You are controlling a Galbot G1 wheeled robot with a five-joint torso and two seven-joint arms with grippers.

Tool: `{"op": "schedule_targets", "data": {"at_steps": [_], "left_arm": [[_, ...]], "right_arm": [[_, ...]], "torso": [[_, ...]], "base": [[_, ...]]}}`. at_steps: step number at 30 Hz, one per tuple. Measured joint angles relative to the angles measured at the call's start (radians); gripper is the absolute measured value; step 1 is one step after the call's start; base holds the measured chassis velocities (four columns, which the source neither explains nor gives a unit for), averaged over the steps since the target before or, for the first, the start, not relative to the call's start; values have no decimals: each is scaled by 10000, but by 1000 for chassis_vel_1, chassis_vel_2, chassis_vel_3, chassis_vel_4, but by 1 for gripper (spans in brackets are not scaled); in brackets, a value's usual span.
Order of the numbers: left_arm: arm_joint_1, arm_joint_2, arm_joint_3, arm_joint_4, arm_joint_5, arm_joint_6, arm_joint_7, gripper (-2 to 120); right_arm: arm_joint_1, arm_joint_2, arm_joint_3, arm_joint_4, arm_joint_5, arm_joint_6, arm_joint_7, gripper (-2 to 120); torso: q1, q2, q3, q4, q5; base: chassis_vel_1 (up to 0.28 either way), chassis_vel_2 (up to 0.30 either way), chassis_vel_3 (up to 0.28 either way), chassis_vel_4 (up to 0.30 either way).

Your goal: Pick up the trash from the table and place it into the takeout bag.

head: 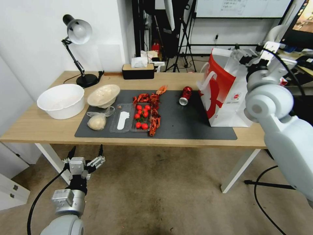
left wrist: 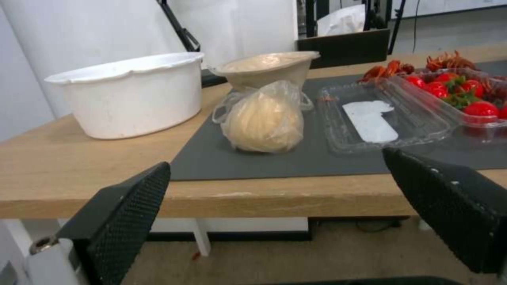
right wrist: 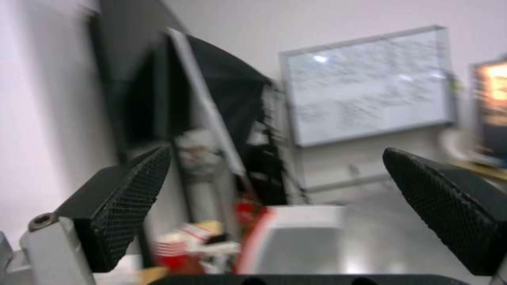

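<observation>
Big light-wood table (head: 39,125) with its dark grey mat (head: 182,125). The takeout bag (head: 228,98) stands at the mat's right end, and the right gripper (right wrist: 275,206) sits up over its open top, fingers spread, nothing in them. The left gripper (head: 86,153) is held level in front of the table's front edge, also spread and empty. Cream bowl (head: 103,95) is tilted, the bagged beige lump (head: 96,122) is just in front of it, and the red can (head: 185,96) lies on its side.

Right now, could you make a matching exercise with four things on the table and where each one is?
Things:
1. red drink can
2. takeout bag
3. clear bag with beige lump
4. white tub

Places:
A. standing upright at the mat's right end
B. on bare wood, left of the mat
C. lying on its side on the mat
D. at the mat's left edge, before the cream bowl

Pairs: 1-C, 2-A, 3-D, 4-B
</observation>
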Motion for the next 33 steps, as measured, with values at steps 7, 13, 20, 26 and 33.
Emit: {"op": "schedule_targets", "data": {"at_steps": [7,13,20,26,33], "left_arm": [[-5,3,15,-1,10,-6,25,100],[2,-25,43,-5,30,-38,49,100],[20,-57,46,-5,48,-69,55,100],[44,-23,-19,-42,-5,-98,58,100],[106,-13,-55,-57,-103,-177,47,100]], "right_arm": [[-1790,-555,765,2212,11,2080,-2715,100],[-4431,-883,1337,3613,-1406,3426,-4970,100],[-6036,-605,1201,3893,-3407,3994,-5482,100],[-8437,-6,822,3556,-5525,5380,-5932,100],[-9808,638,701,3094,-6570,6058,-5874,100]], "torso": [[0,0,-2,0,0],[-1,0,-2,-1,0],[-1,0,-1,1,-1],[-1,0,-1,-1,-1],[-2,-1,-1,0,-1]], "base": [[0,0,0,0],[0,0,0,0],[0,0,0,0],[0,0,0,0],[0,0,0,0]]}}
